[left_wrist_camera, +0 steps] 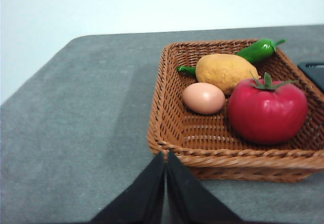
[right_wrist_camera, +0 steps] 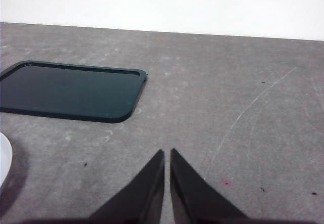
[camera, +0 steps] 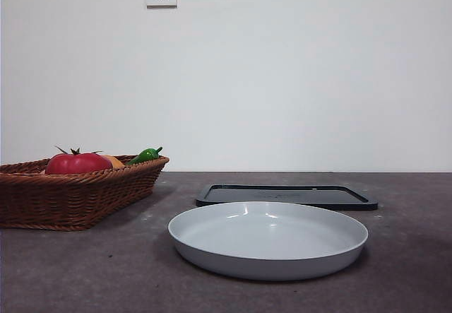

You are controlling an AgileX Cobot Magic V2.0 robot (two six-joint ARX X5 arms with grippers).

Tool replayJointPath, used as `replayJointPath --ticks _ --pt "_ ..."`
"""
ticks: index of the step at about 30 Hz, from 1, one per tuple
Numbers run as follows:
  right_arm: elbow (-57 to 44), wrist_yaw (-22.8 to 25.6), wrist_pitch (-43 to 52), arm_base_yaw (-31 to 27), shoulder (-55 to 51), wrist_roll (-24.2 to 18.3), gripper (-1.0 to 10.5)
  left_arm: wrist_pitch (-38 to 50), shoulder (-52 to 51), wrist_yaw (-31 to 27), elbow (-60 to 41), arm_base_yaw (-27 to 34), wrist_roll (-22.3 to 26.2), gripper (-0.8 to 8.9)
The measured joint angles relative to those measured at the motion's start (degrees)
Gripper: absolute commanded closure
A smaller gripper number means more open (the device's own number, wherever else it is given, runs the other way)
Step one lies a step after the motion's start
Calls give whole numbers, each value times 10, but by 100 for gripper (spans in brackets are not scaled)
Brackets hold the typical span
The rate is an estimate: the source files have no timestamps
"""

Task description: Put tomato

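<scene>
My left fingers [left_wrist_camera: 165, 155] were closed and empty just before the basket [left_wrist_camera: 172, 133], the tomato [left_wrist_camera: 267, 110] lay inside it beside an egg [left_wrist_camera: 203, 97], my right fingers [right_wrist_camera: 167, 153] closed over the bare counter [right_wrist_camera: 243, 107].

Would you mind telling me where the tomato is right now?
The tomato lies in the wicker basket at the left of the front view, beside an egg and a yellow fruit, left of the grey plate.
</scene>
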Motion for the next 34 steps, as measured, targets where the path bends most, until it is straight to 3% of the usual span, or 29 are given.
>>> replayJointPath --ticks 14,22,34 --pt "0 -15 0 0 0 123 938 0 0 0 0 0 -199 806" --pt "39 -16 -11 0 0 172 938 -16 0 0 13 0 -245 804" --pt "181 -40 -69 0 71 177 938 -76 72 25 165 0 -269 804"
